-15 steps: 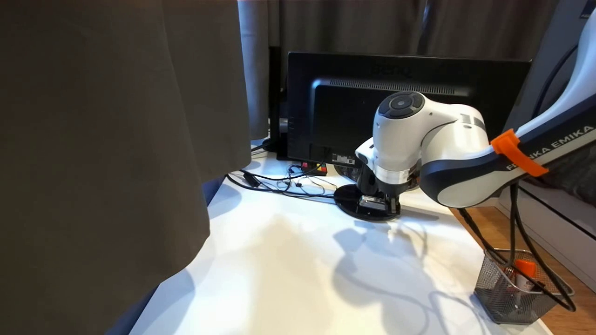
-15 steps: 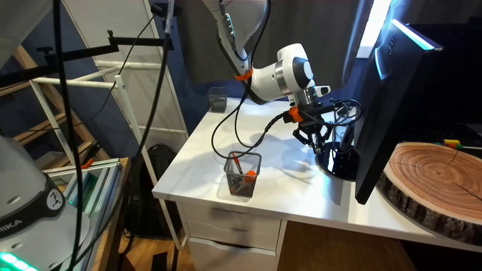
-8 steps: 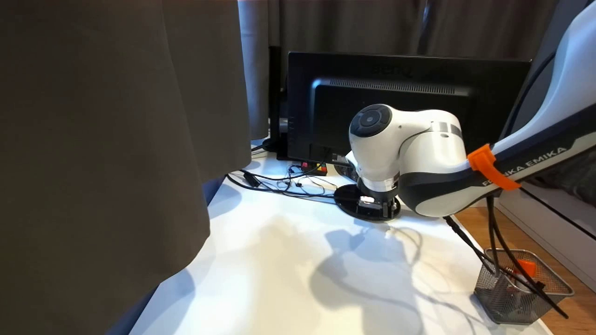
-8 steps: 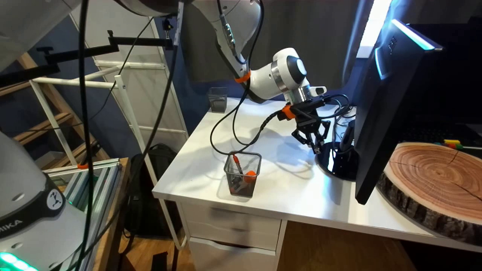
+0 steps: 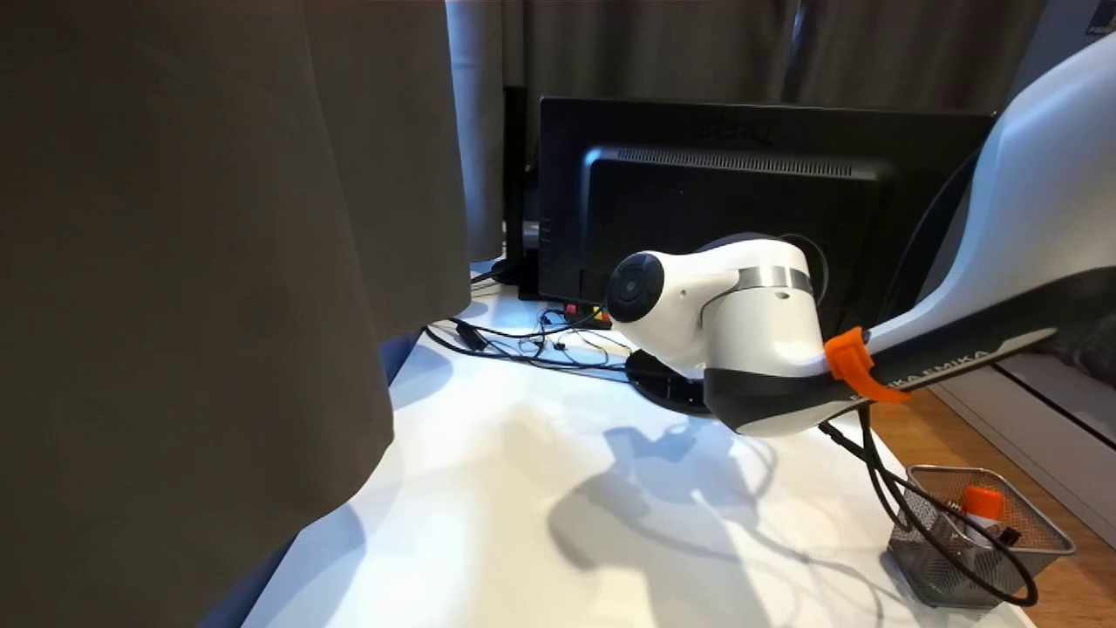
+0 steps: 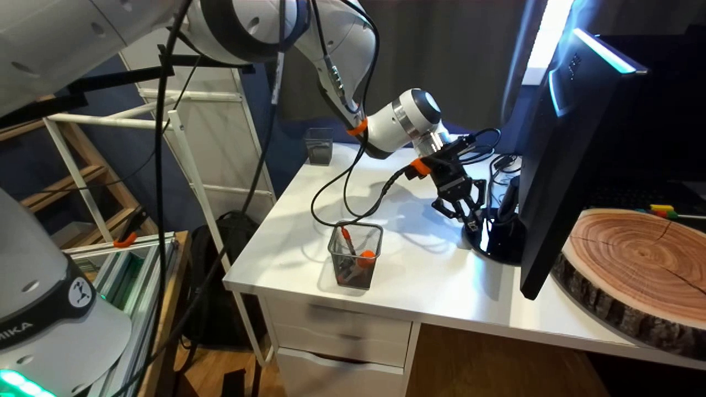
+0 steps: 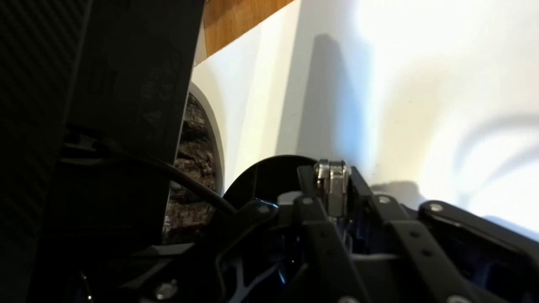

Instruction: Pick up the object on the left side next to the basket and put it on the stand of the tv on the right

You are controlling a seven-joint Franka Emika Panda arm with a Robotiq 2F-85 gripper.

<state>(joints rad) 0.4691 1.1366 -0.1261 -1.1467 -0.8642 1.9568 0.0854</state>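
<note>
Between two black fingers [image 7: 306,181], pinched narrow on it, is one shiny, blocky metal piece [image 7: 337,187] at the edge of the round, glossy black stand [image 6: 504,248]; whether it touches, I cannot tell. Above rises one flat black tv [image 6: 573,160]. Farther out on the smooth white worktop [image 6: 298,237]: one tapered wire-mesh basket [image 6: 357,278], a second boxy container [image 6: 319,155], and one bark-edged wood slice [image 6: 640,253].

Office-like room, white desk [image 6: 287,253], monitor [image 5: 741,196], curtain [image 6: 469,60]
</note>
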